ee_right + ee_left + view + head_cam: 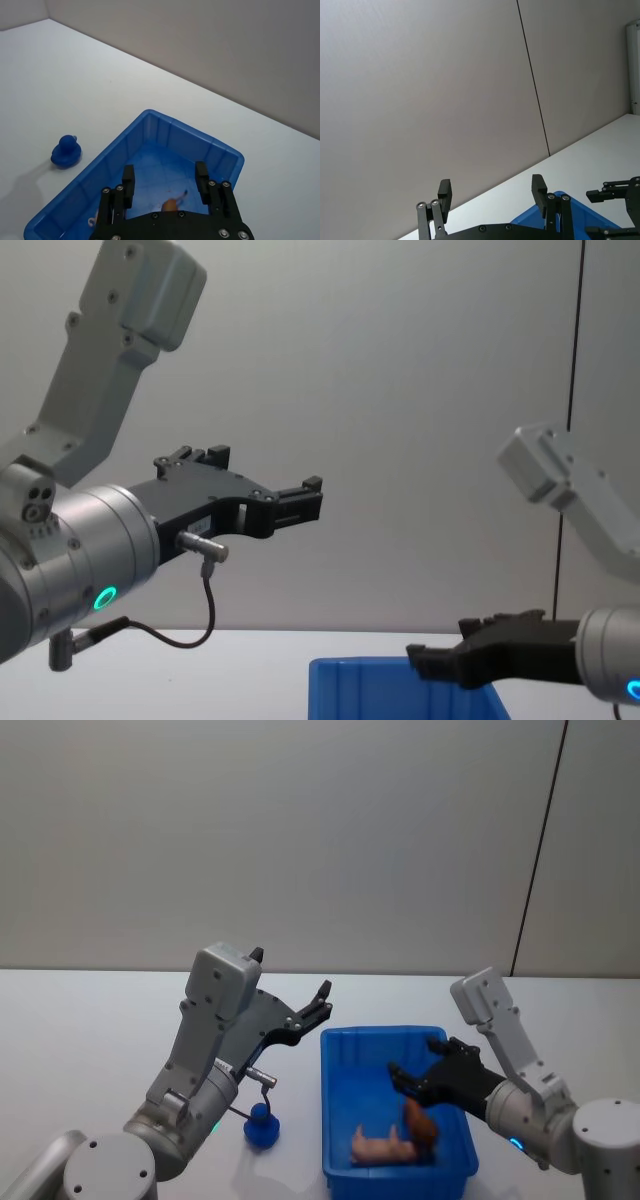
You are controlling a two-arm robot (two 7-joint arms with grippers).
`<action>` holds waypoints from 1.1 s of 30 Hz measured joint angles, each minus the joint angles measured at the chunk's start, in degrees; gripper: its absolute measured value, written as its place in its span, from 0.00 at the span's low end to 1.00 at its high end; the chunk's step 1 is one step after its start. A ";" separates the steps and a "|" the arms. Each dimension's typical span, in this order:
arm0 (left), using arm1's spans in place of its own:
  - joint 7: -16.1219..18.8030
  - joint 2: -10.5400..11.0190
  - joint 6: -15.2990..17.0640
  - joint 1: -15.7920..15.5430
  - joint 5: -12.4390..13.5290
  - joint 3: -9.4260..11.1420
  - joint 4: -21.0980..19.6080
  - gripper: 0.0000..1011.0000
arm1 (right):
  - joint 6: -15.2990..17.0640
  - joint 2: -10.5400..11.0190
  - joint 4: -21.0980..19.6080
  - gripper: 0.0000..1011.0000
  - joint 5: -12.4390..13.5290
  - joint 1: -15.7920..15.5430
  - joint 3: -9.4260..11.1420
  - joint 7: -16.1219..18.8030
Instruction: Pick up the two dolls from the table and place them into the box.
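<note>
Lying at the near end of the box, a pale pink doll rests on the bin's floor. A reddish-brown doll sits just beside it on the right; whether the two touch cannot be told. The box is a bright blue bin with a thick rim, standing on the white surface.

Left of the box, near its front corner but apart from the wall, a small blue doll shaped like a duck sits upright on the surface.

A little farther on, the right arm reaches in from the right. The right jaws hang over the middle of the box, above the reddish-brown doll. They are spread wide, with the fingers holding nothing. From the chest they sit low, just above the box's rim.

The left arm is lifted higher. The left jaws are up in the air above the surface, just left of the box's far left corner, pointing forward and to the right. They too are spread wide, and the fingers are empty.

Behind everything stands a plain grey wall with one dark vertical seam.
</note>
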 joint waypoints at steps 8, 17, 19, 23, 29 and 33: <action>0.00 0.00 0.00 0.00 0.00 0.00 0.00 0.99 | -0.84 -0.08 0.71 0.90 0.07 0.18 -0.01 0.01; 0.00 0.00 0.00 0.00 0.00 0.00 0.00 0.99 | -4.04 2.05 -1.78 0.99 3.78 -2.01 1.77 0.00; 0.00 0.00 0.00 0.00 0.00 0.00 0.00 0.99 | -4.90 2.89 -2.63 0.99 4.76 -2.78 2.43 0.01; 0.00 0.00 0.00 0.00 0.00 0.00 0.00 0.99 | -6.10 4.19 -3.78 0.99 6.05 -4.02 3.37 -0.03; -0.11 -0.04 0.10 -0.04 0.14 -0.02 0.03 0.99 | -7.31 5.44 -4.92 0.99 7.31 -5.27 4.32 -0.19; -0.51 -0.05 0.77 -0.15 0.72 -0.08 0.04 0.99 | -8.02 6.20 -5.57 0.99 8.07 -5.99 4.87 -0.29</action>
